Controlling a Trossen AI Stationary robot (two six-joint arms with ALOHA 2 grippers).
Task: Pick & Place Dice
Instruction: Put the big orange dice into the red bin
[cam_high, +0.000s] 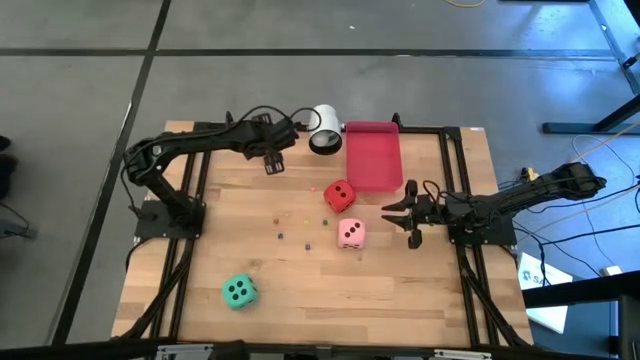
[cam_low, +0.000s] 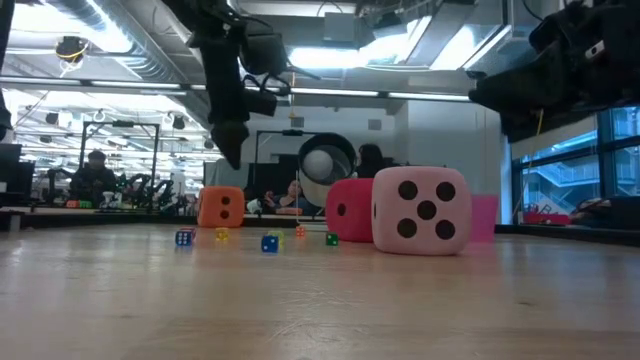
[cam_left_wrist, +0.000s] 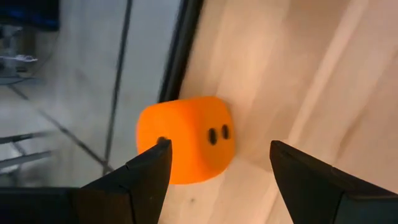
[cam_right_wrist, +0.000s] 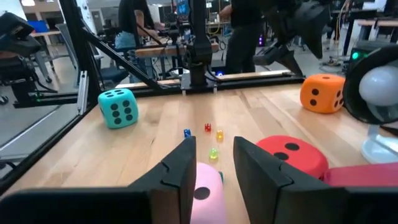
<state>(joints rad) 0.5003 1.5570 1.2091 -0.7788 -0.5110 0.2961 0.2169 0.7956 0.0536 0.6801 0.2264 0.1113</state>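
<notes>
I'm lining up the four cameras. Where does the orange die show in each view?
High: hidden under the left gripper.
Low: orange die at left, far back.
Left wrist: centre, between the fingers.
Right wrist: upper right.
Shared landmark: white lamp, nearby in low and right wrist views.

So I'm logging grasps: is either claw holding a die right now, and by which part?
Nothing is held. The left claw hangs open above the orange die; the right claw stands just open, fingers beside the pink die.

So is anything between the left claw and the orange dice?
Nothing visible is. The left gripper hangs open right above the orange die, which shows between its fingers with bare table on one side and the black frame rail on the other.
</notes>
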